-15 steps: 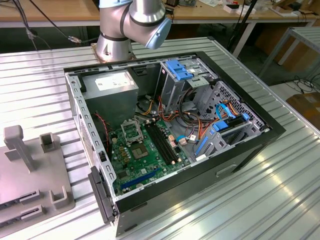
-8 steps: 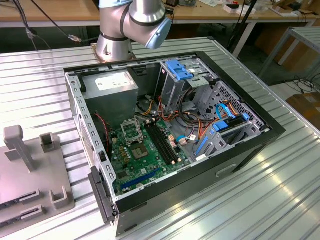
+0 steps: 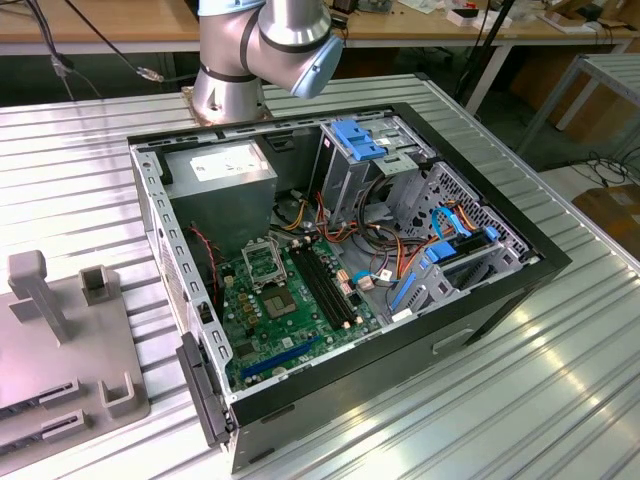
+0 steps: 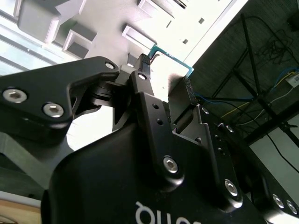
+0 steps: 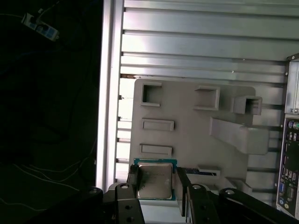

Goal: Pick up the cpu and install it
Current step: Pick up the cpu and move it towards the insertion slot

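Note:
The cpu (image 5: pixel 152 176), a small square chip with a silver-grey top and a green edge, sits between my two black fingers. My gripper (image 5: pixel 155 183) is shut on it, one finger on each opposite side. In the second wrist view the cpu (image 4: pixel 169 64) shows as a pale plate with a teal rim, clamped at the tips of my gripper (image 4: pixel 166 79). It hangs well above the grey fixture tray (image 5: pixel 187 140). In the exterior view the green motherboard (image 3: pixel 300 310) lies inside the open computer case (image 3: pixel 500 280), with the silver socket frame (image 3: pixel 262 265) near its middle.
The grey fixture tray (image 3: pixel 60 350) with raised blocks lies on the ribbed metal table (image 3: pixel 520 400), at the exterior view's left of the case. The arm's base (image 3: pixel 230 85) stands behind the case. Cables, drive cages and a power supply (image 3: pixel 225 175) crowd the case's inside.

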Controlling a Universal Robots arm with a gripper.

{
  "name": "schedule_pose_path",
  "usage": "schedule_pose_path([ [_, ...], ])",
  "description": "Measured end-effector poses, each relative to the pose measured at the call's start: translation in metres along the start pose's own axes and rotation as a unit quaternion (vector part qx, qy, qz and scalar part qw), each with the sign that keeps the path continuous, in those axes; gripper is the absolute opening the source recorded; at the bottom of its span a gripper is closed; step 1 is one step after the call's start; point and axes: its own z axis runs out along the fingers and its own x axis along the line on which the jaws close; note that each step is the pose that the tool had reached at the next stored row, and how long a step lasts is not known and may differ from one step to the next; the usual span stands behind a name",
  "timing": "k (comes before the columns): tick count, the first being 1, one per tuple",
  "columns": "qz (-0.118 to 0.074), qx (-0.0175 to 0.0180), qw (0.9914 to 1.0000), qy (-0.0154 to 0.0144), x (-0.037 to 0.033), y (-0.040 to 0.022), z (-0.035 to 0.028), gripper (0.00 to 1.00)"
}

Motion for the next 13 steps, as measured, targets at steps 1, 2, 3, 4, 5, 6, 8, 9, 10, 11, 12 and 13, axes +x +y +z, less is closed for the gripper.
schedule_pose_path([
  [1, 0.0, 0.0, 1.0, 0.0, 0.0, 0.0, -0.0002, 0.41],
  [2, 0.0, -0.0001, 1.0, 0.0, 0.0, 0.0, -0.0002, 0.41],
  [3, 0.0, -0.0001, 1.0, 0.0, 0.0, 0.0, -0.0003, 0.41],
  [4, 0.0, 0.0, 1.0, 0.0001, 0.0, 0.0, -0.0005, 0.41],
  [5, 0.0, 0.0, 1.0, 0.0001, 0.0, 0.0, -0.0006, 0.41],
  [6, 0.0, 0.0, 1.0, 0.0001, 0.0, 0.0, -0.0006, 0.41],
  [8, 0.0, 0.0, 1.0, 0.0001, -0.0003, 0.0, -0.0006, 0.41],
  [9, 0.0, 0.0, 1.0, 0.0001, -0.0006, 0.0, -0.0006, 0.41],
  [10, 0.0, 0.0, 1.0, 0.0001, -0.0012, -0.0001, -0.0007, 0.41],
  [11, 0.0, 0.0, 1.0, 0.0001, -0.0016, -0.0001, -0.0006, 0.41],
  [12, 0.0, 0.0, 1.0, 0.0001, -0.002, -0.0001, -0.0007, 0.41],
  [13, 0.0, 0.0, 1.0, 0.0001, -0.0024, -0.0002, -0.0007, 0.41],
])
